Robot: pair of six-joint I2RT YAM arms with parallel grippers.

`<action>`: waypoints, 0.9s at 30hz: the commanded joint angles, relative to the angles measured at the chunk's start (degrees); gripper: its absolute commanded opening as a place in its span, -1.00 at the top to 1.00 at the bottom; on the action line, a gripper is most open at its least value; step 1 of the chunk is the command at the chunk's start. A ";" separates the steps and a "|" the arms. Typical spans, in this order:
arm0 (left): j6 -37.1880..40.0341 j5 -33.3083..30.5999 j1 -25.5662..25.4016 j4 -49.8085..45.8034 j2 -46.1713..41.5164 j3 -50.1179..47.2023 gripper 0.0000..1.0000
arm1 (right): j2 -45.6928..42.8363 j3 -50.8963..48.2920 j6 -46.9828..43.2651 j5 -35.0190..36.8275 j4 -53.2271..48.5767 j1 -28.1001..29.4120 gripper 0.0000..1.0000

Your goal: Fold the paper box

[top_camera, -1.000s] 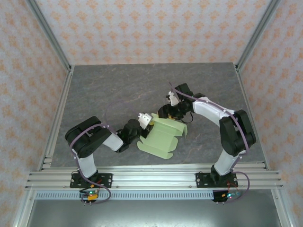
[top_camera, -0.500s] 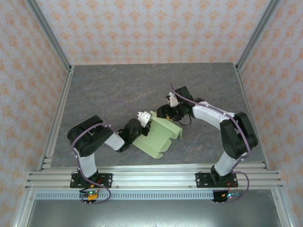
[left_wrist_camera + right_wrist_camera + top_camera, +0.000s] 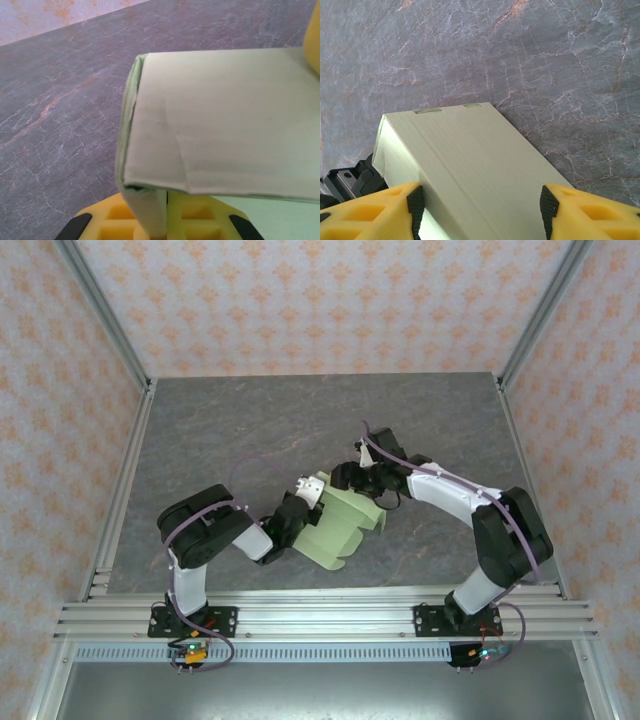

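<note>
The pale yellow-green thin card paper box lies partly folded near the middle of the grey marbled counter, one panel raised over the rest.

The left claw sits at the box's left edge. In the left wrist view a narrow hanging flap of the box is seen pinched flat between the yellow pads of this claw, so it is closed on the card.

The right claw is set at the box's far edge. In the right wrist view its jaws are spread wide, one to each side of the long folded panel. Whether the pads press on the card cannot be told.

The box is judged to be very light, smooth and springy. Panels are likely to bend along the scored creases and to buckle elsewhere. A thin pinch is best taken on a flap close to a crease, as at the left edge. Open panels are better pushed than squeezed, since a hard grip across the hollow body would likely crush it. One side should be kept pinned, or the whole box may slide on the counter.
</note>
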 commanded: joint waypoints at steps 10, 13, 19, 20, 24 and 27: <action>4.44 4.12 0.78 3.79 -3.13 -1.18 0.23 | 2.57 -0.49 0.73 4.67 -5.13 1.46 -0.20; 5.89 6.74 0.95 5.95 -5.90 -3.37 0.20 | 3.37 0.65 -0.30 6.33 -6.77 1.47 -0.16; 7.79 9.56 3.45 8.70 -9.84 -7.68 0.17 | 4.35 1.80 -0.55 6.17 -7.60 1.41 -0.15; 8.00 9.26 3.88 8.55 -9.88 -7.91 0.18 | 4.35 1.85 -0.50 6.21 -7.69 1.41 -0.15; 9.09 6.68 4.66 7.53 -8.20 -7.20 0.29 | 4.30 2.07 -0.18 5.16 -7.76 1.43 -0.15; 7.86 8.61 4.87 6.58 -6.65 -5.30 0.29 | 3.92 1.65 0.52 4.26 -7.35 1.41 -0.15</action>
